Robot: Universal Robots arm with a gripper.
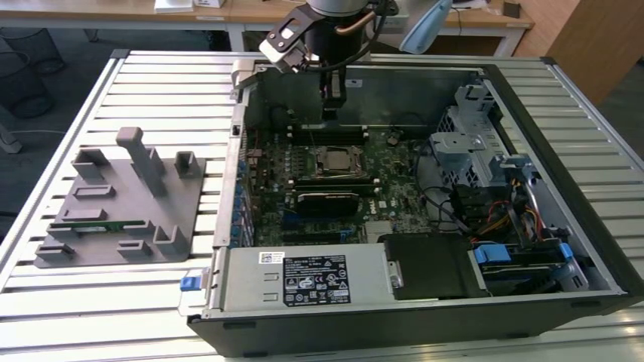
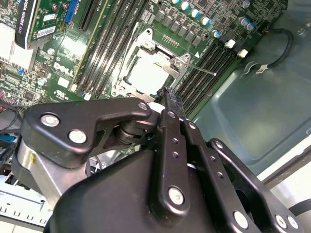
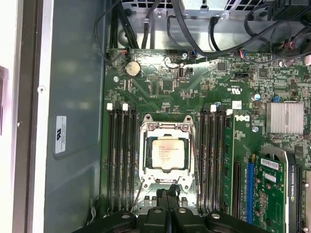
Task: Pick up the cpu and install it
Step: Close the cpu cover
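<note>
With the cpu [image 3: 166, 152] already lying square in its socket [image 3: 167, 158] on the motherboard [image 1: 342, 177], the gripper [image 3: 167, 192] hangs just beside it, jaws pressed together and empty, so any lift should go straight up.

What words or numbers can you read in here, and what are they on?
Black sticker: too small to read.
White sticker on the case wall: too small.
cpu top: faint print, too blurred.
Green board: a maker's logo, plus tiny unreadable marks.
</note>
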